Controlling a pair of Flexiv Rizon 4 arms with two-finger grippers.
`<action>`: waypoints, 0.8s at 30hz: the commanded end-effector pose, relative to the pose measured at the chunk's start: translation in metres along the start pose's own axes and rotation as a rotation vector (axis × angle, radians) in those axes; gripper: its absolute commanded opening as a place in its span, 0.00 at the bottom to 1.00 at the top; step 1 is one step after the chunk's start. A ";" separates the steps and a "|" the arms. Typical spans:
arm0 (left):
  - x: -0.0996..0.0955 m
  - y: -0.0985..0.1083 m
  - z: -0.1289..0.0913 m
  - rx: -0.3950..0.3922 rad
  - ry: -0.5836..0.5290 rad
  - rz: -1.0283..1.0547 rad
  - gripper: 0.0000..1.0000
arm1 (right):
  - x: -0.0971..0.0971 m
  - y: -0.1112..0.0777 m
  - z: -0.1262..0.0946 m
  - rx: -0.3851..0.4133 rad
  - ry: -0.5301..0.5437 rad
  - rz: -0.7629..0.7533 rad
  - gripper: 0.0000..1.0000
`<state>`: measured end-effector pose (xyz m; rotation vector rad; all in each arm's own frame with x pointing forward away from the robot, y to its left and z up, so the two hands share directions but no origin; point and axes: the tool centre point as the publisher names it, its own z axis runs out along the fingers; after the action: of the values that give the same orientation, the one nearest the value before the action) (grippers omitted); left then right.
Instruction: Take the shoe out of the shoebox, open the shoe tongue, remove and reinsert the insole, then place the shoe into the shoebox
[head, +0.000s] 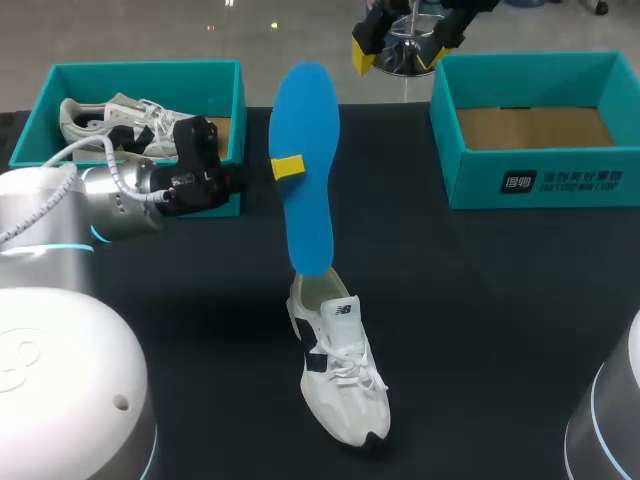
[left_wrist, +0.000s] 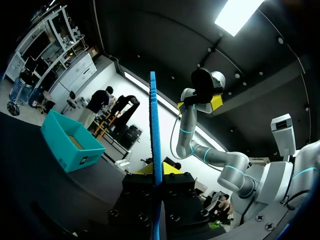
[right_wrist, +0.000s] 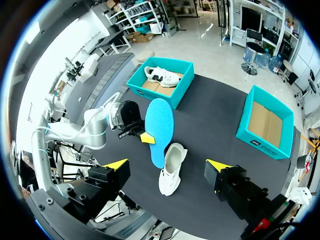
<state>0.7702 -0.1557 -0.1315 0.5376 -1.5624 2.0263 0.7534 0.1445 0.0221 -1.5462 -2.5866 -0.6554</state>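
The left gripper (head: 285, 168) is clamped on the blue insole (head: 310, 110), held upright on edge, its lower end at the opening of the shoe (head: 340, 380) on the table (head: 480, 300). The right gripper (head: 402, 50) hangs high, spread wide, holding nothing. Another shoe (head: 110, 125) lies in the left box (head: 140, 70).

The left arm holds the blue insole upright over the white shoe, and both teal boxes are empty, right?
Not quite. The head view shows only the right box empty; the left box holds another shoe. The left end effector does hold the blue insole upright over the white shoe.
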 end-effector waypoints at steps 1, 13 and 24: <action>0.001 0.000 0.000 -0.002 -0.001 -0.001 0.00 | 0.000 0.001 0.000 0.002 0.000 0.001 1.00; -0.032 0.009 0.012 -0.313 -0.409 -0.213 0.00 | 0.000 0.001 0.000 0.002 0.000 0.001 1.00; -0.044 0.017 0.003 -0.271 -0.302 -0.360 0.00 | 0.000 0.001 0.000 0.002 0.000 0.001 1.00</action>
<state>0.7913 -0.1743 -0.1659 1.0061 -1.7462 1.5016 0.7532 0.1440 0.0222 -1.5460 -2.5862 -0.6563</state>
